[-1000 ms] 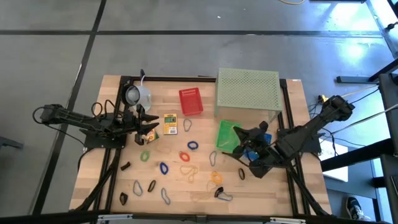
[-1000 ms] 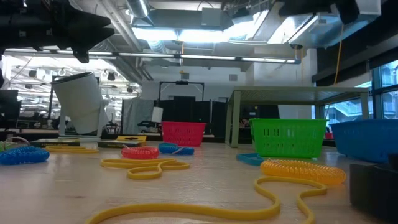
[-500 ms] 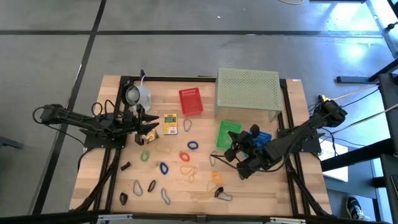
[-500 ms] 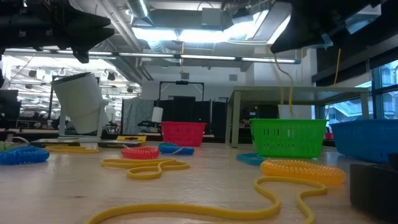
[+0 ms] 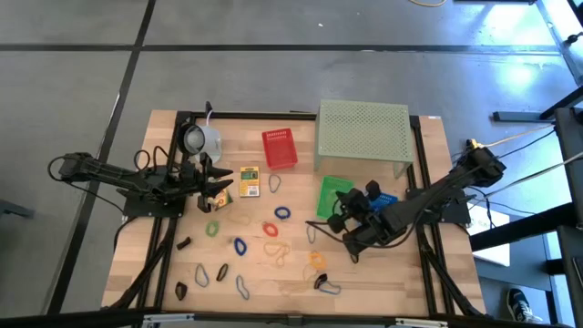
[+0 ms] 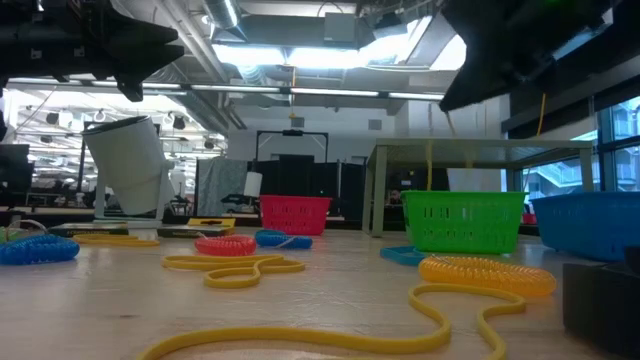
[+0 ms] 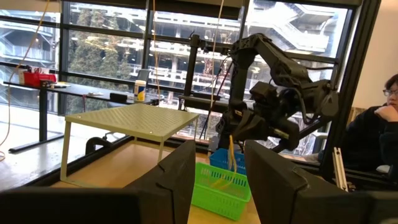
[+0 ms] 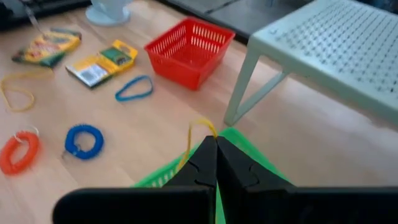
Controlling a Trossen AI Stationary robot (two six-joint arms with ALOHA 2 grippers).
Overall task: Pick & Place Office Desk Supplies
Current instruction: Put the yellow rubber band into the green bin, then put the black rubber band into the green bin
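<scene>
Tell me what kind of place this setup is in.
Probably a robotics lab in a glass-walled, office-like building. A wooden table holds two robot arms among sorting baskets, ducts and strip lights run overhead, and large windows face other buildings, with a person seated nearby.

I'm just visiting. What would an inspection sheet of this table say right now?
Surface: wooden table, crowded.
Job's things: coloured loops scattered; yellow box; red basket, green basket, blue basket.
Clutter: white desk lamp, pale green stand.
Grippers: right claw shut on yellow loop above the green basket; left claw open, waiting near the yellow box.
Cables: some by the table's right edge.
Surroundings: a person seated beyond the table.
</scene>
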